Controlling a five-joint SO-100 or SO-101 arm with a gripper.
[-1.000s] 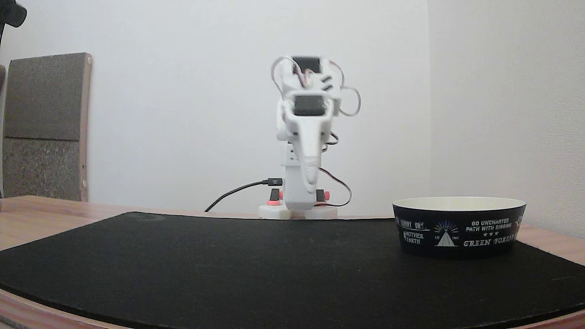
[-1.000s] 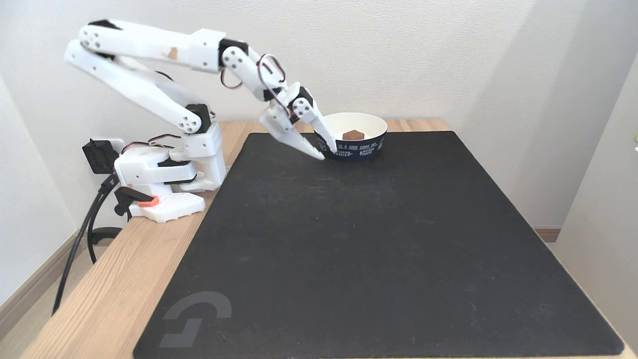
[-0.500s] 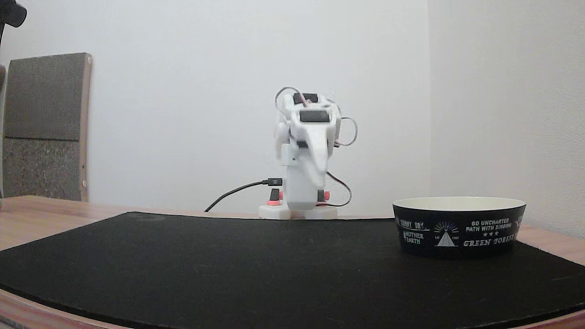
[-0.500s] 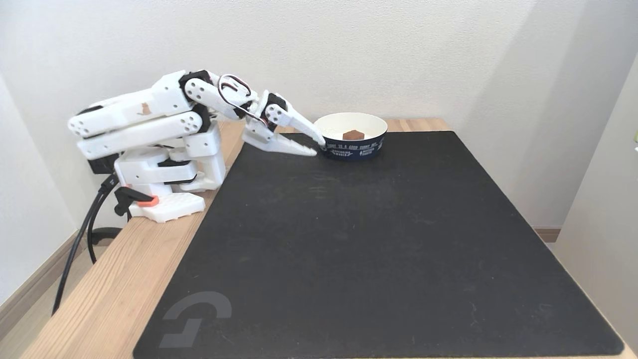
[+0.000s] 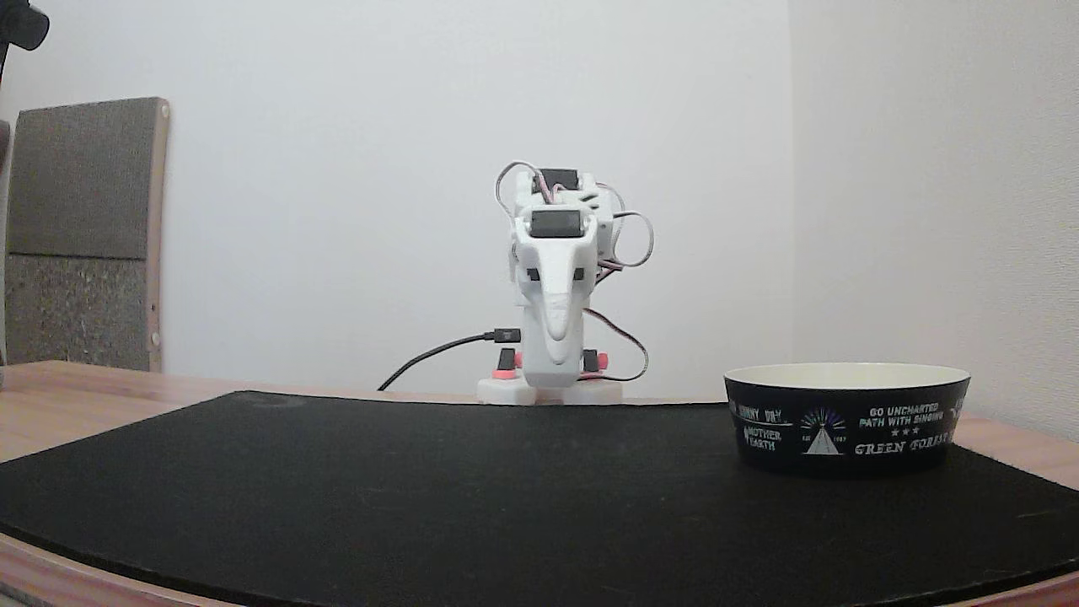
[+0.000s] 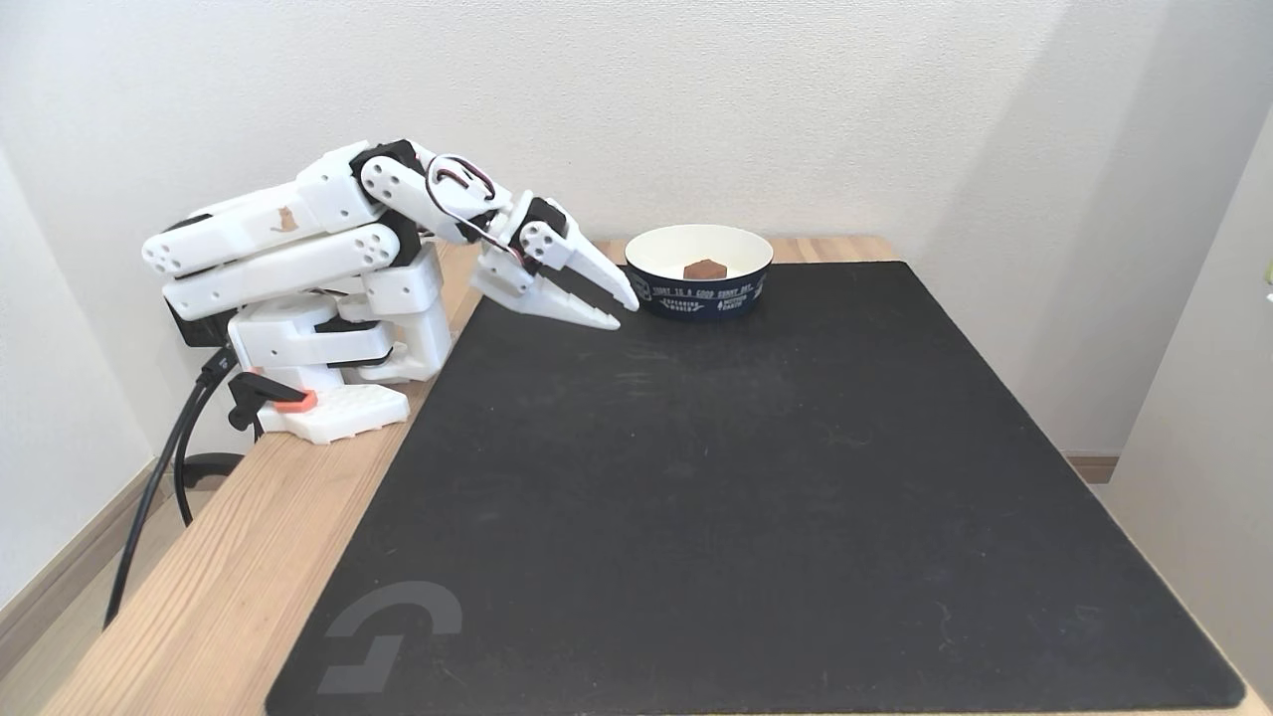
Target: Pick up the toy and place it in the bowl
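The toy, a small reddish-brown block, lies inside the bowl, on its cream floor. This bowl is black outside with white print and stands at the far edge of the black mat. From the low fixed view the bowl stands at the right, and its wall hides the toy. My white gripper hangs just left of the bowl, low over the mat, with its fingers a little apart and nothing between them. It does not touch the bowl. Seen head-on, the gripper points down toward the camera in front of the arm's base.
A black mat covers most of the wooden table. The arm's base and its cables sit at the table's left edge. Walls stand close behind and to the right. A grey padded board leans at the left.
The arm has folded down from a raised reach to a low tucked pose. The gripper has drawn a little back from the bowl's rim. Toy and bowl have stayed put.
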